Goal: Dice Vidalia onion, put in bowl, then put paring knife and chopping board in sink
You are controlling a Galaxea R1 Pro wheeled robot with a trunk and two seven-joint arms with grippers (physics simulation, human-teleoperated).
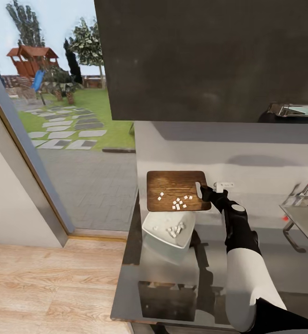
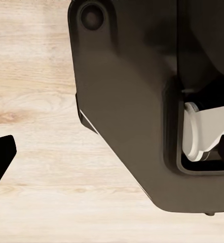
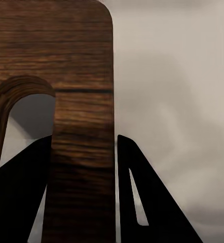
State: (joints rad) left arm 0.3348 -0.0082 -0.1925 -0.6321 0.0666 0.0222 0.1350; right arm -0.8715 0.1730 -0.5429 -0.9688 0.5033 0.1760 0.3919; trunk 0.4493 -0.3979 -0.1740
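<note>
The board (image 1: pixel 174 190) is held lifted and tilted above the bowl (image 1: pixel 168 228), its lower edge just over the bowl's far rim. It is grasped at its handle end by the right end effector (image 1: pixel 204 189), whose fingers are clenched on the strip of wood between the oval slot and the board's end. In the right wrist view the board (image 3: pixel 81 101) is seen between the two dark fingers (image 3: pixel 137 202), one through the slot, the other past the board's end edge, with the slot's curved edge beside them.

White onion dice (image 1: pixel 179 202) are scattered on the board, most of them near its lower edge. More dice (image 1: pixel 175 229) are lying in the bowl, which rests on the grey worktop (image 1: pixel 284 269) near its left end. Behind the right end effector, a small white object that may be a socket (image 1: pixel 222 185) is seen on the wall; it is too small to be made out surely. The sink (image 1: pixel 307 213) and its tap with a red tip are seen at the right edge.

In the left wrist view, one dark fingertip (image 2: pixel 0 157) of the left end effector is seen over the wood floor (image 2: pixel 36 76), beside the robot's dark body; whether it is released or clenched cannot be told.
</note>
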